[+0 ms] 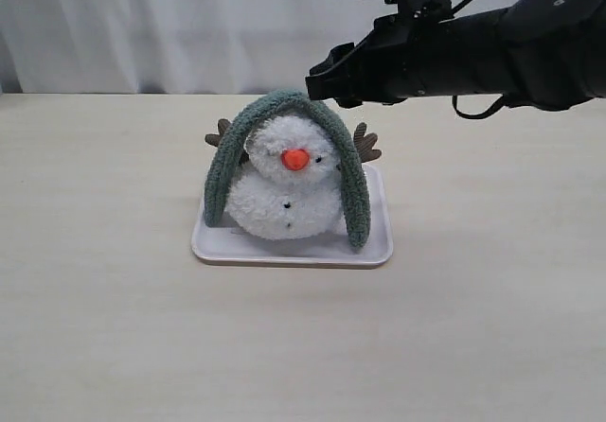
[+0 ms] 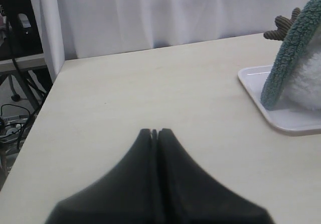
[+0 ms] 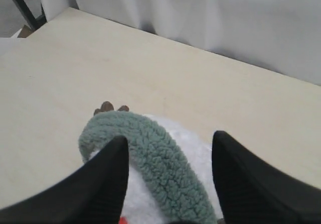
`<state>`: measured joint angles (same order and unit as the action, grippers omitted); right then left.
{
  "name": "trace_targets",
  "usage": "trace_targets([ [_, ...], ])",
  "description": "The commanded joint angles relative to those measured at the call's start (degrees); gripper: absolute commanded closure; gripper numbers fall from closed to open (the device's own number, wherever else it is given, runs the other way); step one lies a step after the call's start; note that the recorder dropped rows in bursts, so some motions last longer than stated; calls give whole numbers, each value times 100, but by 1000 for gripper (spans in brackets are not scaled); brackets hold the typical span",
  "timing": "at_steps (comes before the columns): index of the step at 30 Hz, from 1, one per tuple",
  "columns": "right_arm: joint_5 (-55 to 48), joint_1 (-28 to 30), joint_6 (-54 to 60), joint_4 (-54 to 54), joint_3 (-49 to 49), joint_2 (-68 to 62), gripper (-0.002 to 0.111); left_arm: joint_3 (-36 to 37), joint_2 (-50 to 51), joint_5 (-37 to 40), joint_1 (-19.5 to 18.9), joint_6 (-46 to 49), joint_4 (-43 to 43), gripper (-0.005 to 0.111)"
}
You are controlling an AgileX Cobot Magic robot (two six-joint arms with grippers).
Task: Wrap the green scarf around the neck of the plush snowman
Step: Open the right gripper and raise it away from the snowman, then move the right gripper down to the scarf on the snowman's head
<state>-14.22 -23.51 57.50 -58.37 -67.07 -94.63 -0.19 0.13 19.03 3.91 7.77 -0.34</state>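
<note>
Within spread right pincer point(image 3: 169, 138), green scarf point(image 3: 150, 161), seemingly untouched

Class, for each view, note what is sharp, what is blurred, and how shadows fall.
Exterior view: soft even light, plush snowman and green scarf sharp, only faint shadow on the tray. Left wrist view: left gripper a dark blur up close, table clearer. Right wrist view: right gripper soft-edged, scarf fuzz crisp.
</note>
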Motion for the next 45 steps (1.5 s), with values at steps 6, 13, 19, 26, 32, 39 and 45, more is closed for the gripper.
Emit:
trace_targets([
  [6, -692, 31, -192, 344, -15, 715, 66, 19, -13, -47, -18, -9, -17, 107],
  [13, -1406, 1, -2329, 2869, -15, 1529, 85, 19, -13, -47, -18, -9, -17, 107],
  [19, -2316, 1, -4851, 5586, -15, 2319, 100, 19, -13, -47, -18, -9, -17, 107],
  [26, -4153, 1, -4935, 5636, -15, 2646, 102, 19, -13, -47, -18, -9, -17, 107],
  [32, -5068, 1, -3579, 4114, 147, 2586, 102, 19, -13, -47, -18, -9, -17, 107],
  [39, -3331, 1, -2989, 3530, 676, 2329, 93, 19, -13, -47, -18, -9, -17, 107],
  [45, -2189, 1, -3126, 3245, 476, 1371, 79, 19, -13, -47, -18, -9, -17, 107],
])
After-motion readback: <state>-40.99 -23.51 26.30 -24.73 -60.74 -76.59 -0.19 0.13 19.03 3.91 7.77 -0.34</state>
